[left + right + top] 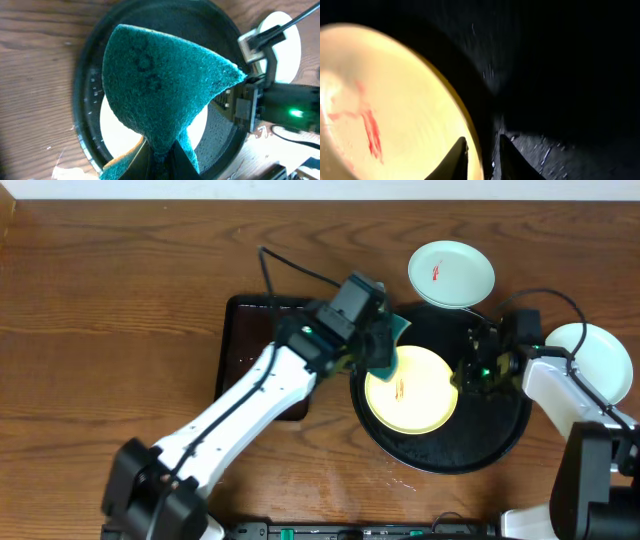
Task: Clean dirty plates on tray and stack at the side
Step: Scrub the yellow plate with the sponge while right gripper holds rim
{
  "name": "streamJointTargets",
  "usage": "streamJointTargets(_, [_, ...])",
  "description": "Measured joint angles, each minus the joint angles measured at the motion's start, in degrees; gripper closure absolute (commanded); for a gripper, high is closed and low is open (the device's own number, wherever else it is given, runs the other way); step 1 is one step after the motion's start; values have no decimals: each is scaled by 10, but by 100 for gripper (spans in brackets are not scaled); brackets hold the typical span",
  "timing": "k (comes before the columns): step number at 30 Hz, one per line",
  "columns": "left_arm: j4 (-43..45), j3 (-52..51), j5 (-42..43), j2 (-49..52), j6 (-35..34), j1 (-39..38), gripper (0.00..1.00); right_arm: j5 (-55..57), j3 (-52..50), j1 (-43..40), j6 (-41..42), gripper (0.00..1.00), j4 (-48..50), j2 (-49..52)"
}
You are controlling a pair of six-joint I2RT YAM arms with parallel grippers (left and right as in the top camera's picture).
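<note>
A pale yellow plate [415, 405] with a red smear lies on the round black tray [495, 435]. My left gripper [385, 352] is shut on a teal sponge [392, 340] and holds it over the plate's upper left edge. In the left wrist view the sponge [165, 85] hides most of the plate [117, 130]. My right gripper [462, 377] is open around the yellow plate's right rim; in the right wrist view its fingers [482, 145] straddle the rim [410, 100]. A mint-white plate [450, 273] with a red smear lies beyond the tray. Another white plate [595, 360] lies to the right.
A rectangular dark brown tray [245, 340] lies left of the black tray, partly under my left arm. A black cable [290, 270] runs over the table behind it. My right arm [570, 395] crosses the black tray's right edge.
</note>
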Motion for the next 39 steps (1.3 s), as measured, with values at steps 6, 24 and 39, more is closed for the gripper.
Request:
streamJointTargets(6, [36,0,0,73,-13,-22,92,9,0,16,-28,99,16,7])
streamJointTargets(24, [134,6,58,241,-38,-70,93,29,0,34,-9,99,17,20])
streamJointTargets(39, [-71,71,-221,240,-7,-76,93,25,0,37,1,99,7,21])
